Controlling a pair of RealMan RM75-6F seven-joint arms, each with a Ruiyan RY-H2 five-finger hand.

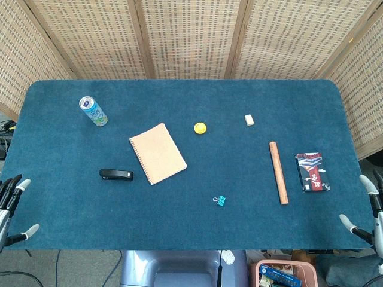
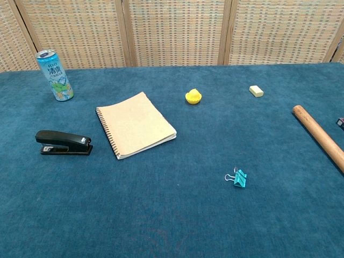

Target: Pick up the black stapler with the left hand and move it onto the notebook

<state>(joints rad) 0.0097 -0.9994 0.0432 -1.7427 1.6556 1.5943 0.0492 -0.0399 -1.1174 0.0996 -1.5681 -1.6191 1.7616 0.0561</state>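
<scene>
Two hands sit at the table's (image 1: 179,227) near corners, both holding nothing. The left hand (image 1: 12,206) hangs off the left edge, fingers spread, well apart from the stapler (image 1: 116,174). A can (image 1: 93,112) stands behind. The stapler lies on the cloth just left of the notebook (image 1: 157,153), not touching it. Further right lie a yellow cap (image 1: 200,128), clip (image 1: 219,200), eraser (image 1: 249,119), wooden rod (image 1: 278,173) and packet (image 1: 312,172). The right hand (image 1: 366,212) is spread wide too.

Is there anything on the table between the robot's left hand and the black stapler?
No. In the head view, only bare blue table lies between the left hand at the table's edge and the black stapler. The notebook sits on the stapler's far side.
</scene>
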